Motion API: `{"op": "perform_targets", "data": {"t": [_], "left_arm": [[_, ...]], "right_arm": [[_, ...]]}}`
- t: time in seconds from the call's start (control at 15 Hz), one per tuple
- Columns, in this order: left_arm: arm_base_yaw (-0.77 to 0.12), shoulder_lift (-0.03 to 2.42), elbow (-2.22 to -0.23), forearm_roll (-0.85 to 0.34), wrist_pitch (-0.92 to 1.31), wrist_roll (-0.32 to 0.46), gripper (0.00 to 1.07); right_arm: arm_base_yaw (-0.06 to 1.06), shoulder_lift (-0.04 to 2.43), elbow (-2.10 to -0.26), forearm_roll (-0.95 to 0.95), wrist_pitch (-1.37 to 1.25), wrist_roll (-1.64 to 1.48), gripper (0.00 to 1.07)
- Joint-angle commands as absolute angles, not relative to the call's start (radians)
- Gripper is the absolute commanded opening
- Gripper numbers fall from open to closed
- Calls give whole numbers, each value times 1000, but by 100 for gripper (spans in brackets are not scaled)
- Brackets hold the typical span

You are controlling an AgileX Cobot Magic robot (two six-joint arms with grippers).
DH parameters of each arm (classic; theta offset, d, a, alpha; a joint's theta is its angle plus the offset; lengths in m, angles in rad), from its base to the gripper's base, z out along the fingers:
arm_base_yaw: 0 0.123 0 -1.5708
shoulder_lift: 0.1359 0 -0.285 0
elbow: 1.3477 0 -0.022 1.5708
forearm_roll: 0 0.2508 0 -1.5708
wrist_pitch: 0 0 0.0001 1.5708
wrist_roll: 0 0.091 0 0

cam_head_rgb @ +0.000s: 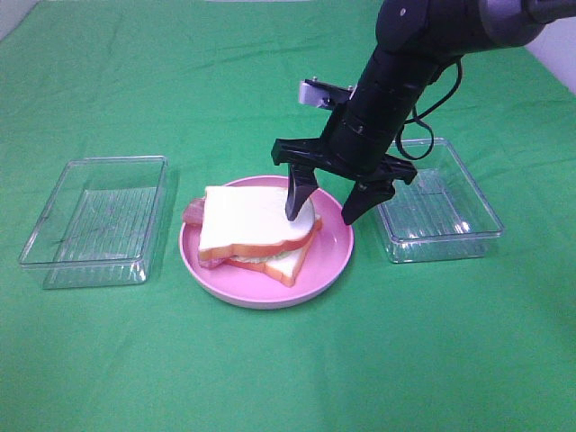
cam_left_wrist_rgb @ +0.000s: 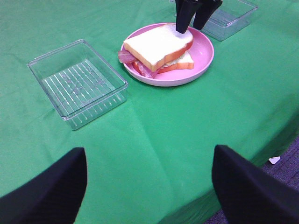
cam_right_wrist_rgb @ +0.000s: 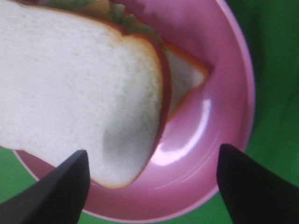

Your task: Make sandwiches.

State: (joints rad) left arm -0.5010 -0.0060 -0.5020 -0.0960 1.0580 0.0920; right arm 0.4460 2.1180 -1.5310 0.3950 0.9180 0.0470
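From the high camera, the sandwich (cam_head_rgb: 256, 236) sits stacked on the pink plate (cam_head_rgb: 335, 256), its top slice laid across the fillings with bacon poking out on the far-left side. The right gripper (cam_head_rgb: 328, 205) hangs over the plate's right half, fingers spread wide and holding nothing — one fingertip stands at the right-hand edge of the top slice, whether touching it or just above I cannot tell, the other over bare plate. An empty clear tray (cam_head_rgb: 94, 220) lies to the left of the plate, another (cam_head_rgb: 441, 202) to the right.

In the left wrist view, the left gripper (cam_left_wrist_rgb: 149, 186) shows wide-parted fingers well short of the plate, with green cloth between.

The right wrist view looks straight down: the top slice fills the space ahead of one finger (cam_right_wrist_rgb: 56, 191), the other finger (cam_right_wrist_rgb: 257, 186) is off over the rim. The right arm is plainly the nearer one; the stack looks complete, so lifting clear seems the likely next move.
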Motion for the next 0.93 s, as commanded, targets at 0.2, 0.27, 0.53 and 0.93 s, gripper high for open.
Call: {"op": "perform_targets", "data": {"t": [0.2, 0.27, 0.53, 0.93], "left_arm": [[-504, -24, -501, -104, 1047, 88, 71], [-504, -24, -501, -104, 1047, 88, 71], [-504, -24, -501, -104, 1047, 88, 71], [-504, -24, -501, -104, 1047, 88, 71]], "right_arm": [[444, 2016, -1527, 210, 970, 116, 71], [444, 1985, -1527, 163, 989, 131, 71], [444, 1825, -1526, 9, 1115, 167, 71], [445, 1544, -1368, -14, 1154, 142, 71]]}}
